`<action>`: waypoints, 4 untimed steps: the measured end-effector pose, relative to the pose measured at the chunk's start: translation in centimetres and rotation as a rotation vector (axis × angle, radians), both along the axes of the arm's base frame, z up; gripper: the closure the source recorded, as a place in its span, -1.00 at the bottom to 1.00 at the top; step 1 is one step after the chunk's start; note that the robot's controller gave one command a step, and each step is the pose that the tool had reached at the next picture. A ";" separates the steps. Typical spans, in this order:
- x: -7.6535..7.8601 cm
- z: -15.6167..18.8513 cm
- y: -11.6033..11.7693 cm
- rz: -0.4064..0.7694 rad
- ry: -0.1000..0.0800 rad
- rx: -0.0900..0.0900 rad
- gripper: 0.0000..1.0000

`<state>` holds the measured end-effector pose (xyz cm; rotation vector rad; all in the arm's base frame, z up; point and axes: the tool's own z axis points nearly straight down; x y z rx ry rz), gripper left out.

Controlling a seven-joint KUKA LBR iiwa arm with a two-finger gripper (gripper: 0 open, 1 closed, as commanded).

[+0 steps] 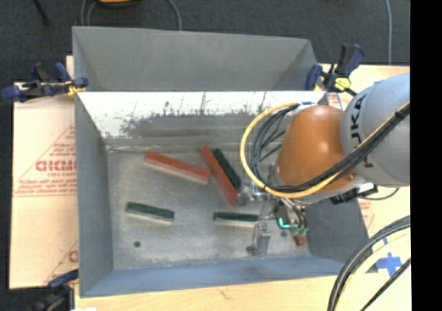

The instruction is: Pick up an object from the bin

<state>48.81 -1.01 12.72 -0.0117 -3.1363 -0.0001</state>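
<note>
My gripper [262, 239] is low over the bin floor near the front right, its grey fingers pointing down with nothing seen between them. Just to its left and slightly behind lies a short dark green bar [233, 218], flat on the floor. Further back a red-brown bar [219, 173] and a dark green bar [227, 168] lie side by side, slanting toward the gripper. A small red and green piece [300, 236] shows just right of the fingers, under the wrist.
A long orange-red bar [177, 167] lies toward the back left of the bin floor. Another dark green bar [150, 212] rests toward the front left. The arm's orange cover and cables hide the right part of the bin.
</note>
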 end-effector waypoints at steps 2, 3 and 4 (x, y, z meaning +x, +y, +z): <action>2.9 -5.5 -2.3 -0.209 -0.015 -0.001 1.00; 2.9 -5.5 -2.3 -0.208 -0.015 -0.001 1.00; 0.1 13.7 1.6 -0.147 -0.016 0.001 1.00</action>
